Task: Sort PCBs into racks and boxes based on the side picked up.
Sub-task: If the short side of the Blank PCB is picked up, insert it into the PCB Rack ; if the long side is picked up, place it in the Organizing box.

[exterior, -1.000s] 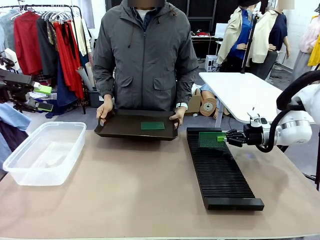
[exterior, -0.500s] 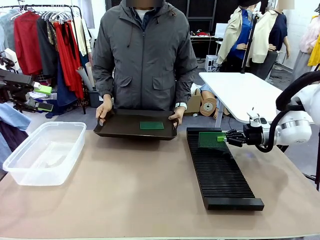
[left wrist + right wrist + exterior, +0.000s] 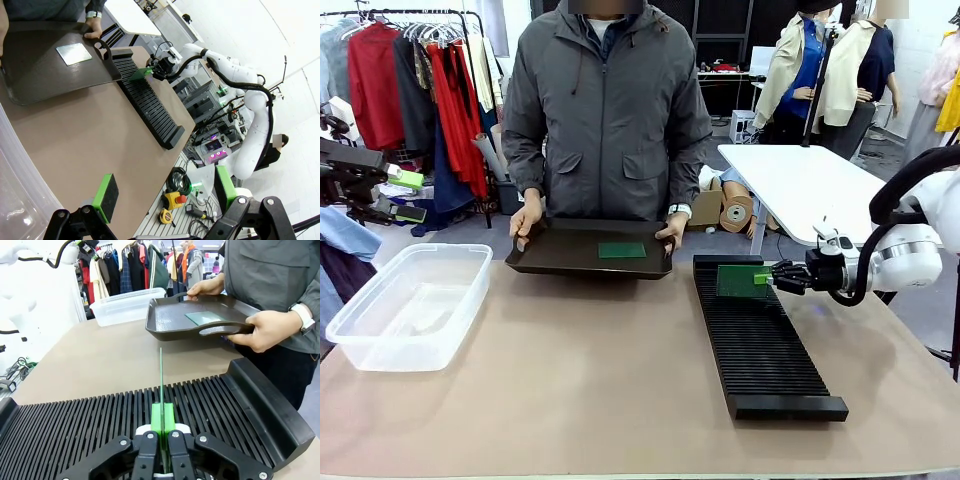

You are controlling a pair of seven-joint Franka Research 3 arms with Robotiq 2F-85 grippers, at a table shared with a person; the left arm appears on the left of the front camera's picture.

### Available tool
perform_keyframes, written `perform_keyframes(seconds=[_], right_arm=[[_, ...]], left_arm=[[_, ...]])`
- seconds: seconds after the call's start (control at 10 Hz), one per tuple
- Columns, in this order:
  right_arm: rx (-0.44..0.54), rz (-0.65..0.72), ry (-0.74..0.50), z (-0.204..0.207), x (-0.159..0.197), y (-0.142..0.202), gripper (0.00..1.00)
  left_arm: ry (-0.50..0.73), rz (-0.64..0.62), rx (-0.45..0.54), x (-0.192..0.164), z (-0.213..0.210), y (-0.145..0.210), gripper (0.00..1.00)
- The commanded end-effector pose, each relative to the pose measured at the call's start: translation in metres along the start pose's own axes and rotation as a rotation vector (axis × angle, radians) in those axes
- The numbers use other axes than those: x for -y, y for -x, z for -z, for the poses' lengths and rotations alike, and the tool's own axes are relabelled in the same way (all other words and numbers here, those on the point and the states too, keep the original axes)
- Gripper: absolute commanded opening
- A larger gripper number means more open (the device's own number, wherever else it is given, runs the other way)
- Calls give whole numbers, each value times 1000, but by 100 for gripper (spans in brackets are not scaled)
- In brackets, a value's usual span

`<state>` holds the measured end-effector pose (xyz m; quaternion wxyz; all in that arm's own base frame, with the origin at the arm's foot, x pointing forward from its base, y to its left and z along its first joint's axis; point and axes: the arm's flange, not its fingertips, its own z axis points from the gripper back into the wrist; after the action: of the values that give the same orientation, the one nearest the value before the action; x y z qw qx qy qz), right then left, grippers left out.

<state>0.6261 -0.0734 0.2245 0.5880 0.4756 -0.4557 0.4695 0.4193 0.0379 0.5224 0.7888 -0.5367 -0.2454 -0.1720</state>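
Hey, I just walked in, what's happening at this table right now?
The right gripper is shut on a green PCB, holding it upright and edge-on at the slots at the far end of the long black rack. Whether it is seated in a slot is unclear. Across the table a person holds a black tray with a second PCB lying flat on it. The clear tub sits on the table's left side; the left gripper is open.

Clear glossy plastic tub left; matt black ribbed plastic rack right; smooth matt tan table; dark tray with faint sheen far.
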Motion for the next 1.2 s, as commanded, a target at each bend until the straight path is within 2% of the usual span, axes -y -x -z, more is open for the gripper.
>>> perform_keyframes(seconds=[0.0,0.7,1.1], right_arm=[[-27,21,-21,-1,5,-2,0],[-105,-17,-32,-4,7,-7,0],[-112,-15,-33,-3,14,-4,0]], left_arm=[[11,-10,-1,2,-1,0,100],[11,-10,-1,2,-1,0,100],[11,-10,-1,2,-1,0,100]])
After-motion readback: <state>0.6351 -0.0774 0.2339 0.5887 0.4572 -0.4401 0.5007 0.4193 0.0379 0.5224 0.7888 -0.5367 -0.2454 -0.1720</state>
